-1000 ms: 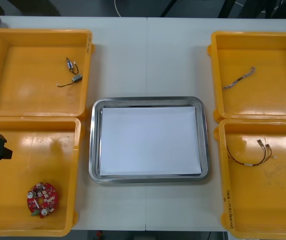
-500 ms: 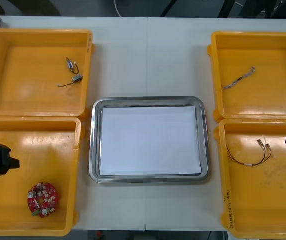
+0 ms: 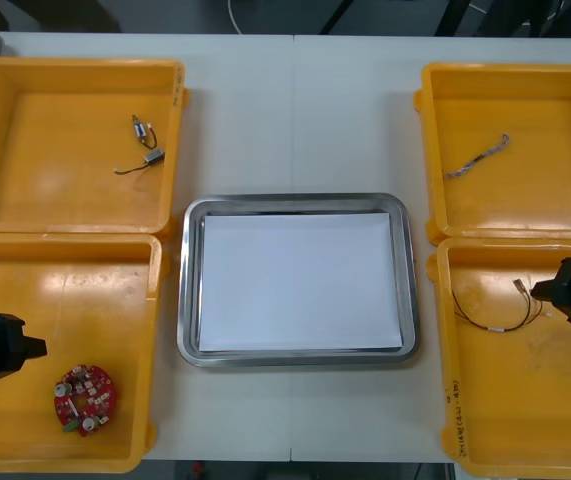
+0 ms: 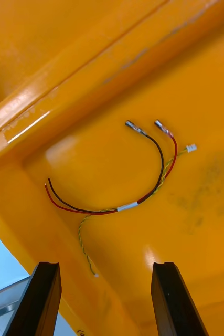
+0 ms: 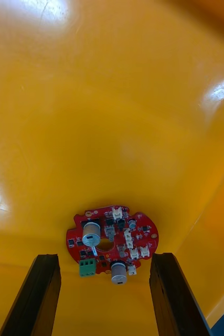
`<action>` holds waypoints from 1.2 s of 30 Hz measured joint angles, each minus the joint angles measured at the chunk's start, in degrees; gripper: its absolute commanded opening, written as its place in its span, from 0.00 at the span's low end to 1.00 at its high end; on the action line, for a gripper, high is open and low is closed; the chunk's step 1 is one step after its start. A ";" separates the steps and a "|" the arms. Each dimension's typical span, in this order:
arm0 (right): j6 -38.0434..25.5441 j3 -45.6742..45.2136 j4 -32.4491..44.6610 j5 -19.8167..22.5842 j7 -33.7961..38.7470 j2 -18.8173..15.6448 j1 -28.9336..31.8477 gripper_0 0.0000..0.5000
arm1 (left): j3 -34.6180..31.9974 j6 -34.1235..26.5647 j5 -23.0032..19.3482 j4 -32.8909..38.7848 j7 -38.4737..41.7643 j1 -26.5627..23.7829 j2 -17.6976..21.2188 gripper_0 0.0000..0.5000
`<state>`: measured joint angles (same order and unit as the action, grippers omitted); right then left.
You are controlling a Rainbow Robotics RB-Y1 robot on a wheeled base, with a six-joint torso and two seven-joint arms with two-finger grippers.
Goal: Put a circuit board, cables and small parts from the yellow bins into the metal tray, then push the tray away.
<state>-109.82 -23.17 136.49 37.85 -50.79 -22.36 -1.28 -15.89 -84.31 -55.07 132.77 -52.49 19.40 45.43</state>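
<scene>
A: How is the left tool (image 3: pixel 35 347) found?

B: It is held released over the near left yellow bin (image 3: pixel 153 300), with its fingers (image 5: pixel 38 294) parted. The circuit board (image 5: pixel 112 244) is seen lying flat on the bin floor just ahead of the fingertips, clear of both.

A: And the right tool (image 3: pixel 543 290)?

B: It is likewise released, its two fingers set wide apart, over the near right yellow bin (image 3: pixel 443 350). The red and yellow cable (image 4: pixel 127 206) is laid in a loose curve on the bin floor ahead of that tool and is not gripped.

A: Where is the metal tray (image 3: pixel 295 203) placed?

B: It is set on the bench (image 3: pixel 295 110) between the two tools, white inside.
</scene>
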 measured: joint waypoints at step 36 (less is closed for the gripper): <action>1.94 13.81 -9.66 -10.92 37.07 0.10 -0.56 1.00 | 6.76 10.67 8.54 -0.47 5.82 7.52 -4.40 1.00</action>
<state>-107.89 -9.36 126.83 26.93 -13.71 -22.26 -1.84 -9.13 -73.63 -46.53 132.30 -46.67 26.92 41.03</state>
